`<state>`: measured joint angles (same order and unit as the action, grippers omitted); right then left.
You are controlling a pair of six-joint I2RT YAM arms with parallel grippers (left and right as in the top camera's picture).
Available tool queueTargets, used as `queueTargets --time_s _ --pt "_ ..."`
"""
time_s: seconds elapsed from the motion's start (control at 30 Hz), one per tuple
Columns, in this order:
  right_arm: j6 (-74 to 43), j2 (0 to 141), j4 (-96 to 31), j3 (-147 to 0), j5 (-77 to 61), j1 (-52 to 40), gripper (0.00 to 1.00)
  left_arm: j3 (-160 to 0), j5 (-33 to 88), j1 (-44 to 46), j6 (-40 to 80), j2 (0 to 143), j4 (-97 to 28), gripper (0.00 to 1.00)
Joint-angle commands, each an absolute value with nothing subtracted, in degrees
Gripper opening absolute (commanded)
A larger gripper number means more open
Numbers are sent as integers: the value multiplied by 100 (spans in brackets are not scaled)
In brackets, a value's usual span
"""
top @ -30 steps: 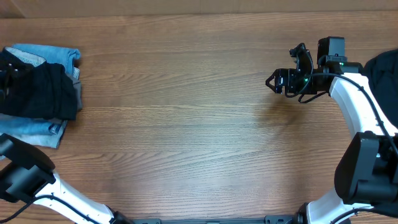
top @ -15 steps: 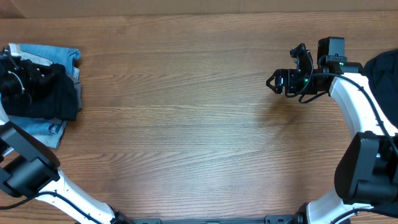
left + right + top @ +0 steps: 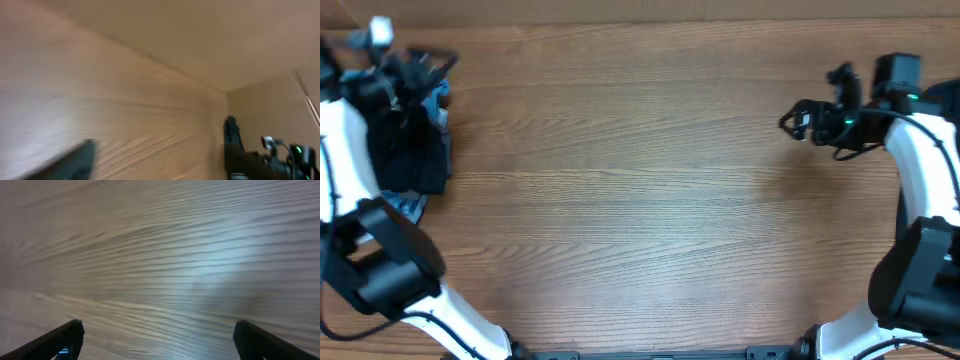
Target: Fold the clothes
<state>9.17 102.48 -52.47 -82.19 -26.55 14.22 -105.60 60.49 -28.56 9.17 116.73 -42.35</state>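
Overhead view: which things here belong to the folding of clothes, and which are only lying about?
For the job: black garment; blue denim piece under it, both at the table's left end.
Only lying about: no loose thing shows; besides the clothes there is just the wooden table.

clothes: black | denim: light blue | table: brown woodgrain
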Motion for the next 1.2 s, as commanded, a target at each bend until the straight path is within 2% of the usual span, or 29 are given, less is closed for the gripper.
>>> queueTargets --time_s 0.0,0.13,0.33,0.47,0.67,0.77,1.17 --pt "917 10040 -5286 -8368 -2635 1881 100 -10774 5994 -1850 2176 11120 -3470 100" --pt "919 10040 -5282 -8366 -2506 2032 100 -10774 5931 -886 2445 11126 -3293 100" --pt "919 10040 -5280 -8366 -2506 2032 100 -10774 5929 -183 2445 11126 -3295 100" --pt "919 10040 -5282 -8366 -2506 2032 100 -10774 5352 -137 2445 11126 -3295 100" --pt "919 10040 -5282 -8366 -2506 2032 100 -10774 2921 -137 2445 11126 -3295 100" --pt "919 10040 -5282 -8366 -2506 2032 100 -10774 2408 -137 2445 11126 -3297 100" --pt "919 10003 -5286 -8364 -2504 2025 100 -10774 2338 -137 2445 11126 -3299 100"
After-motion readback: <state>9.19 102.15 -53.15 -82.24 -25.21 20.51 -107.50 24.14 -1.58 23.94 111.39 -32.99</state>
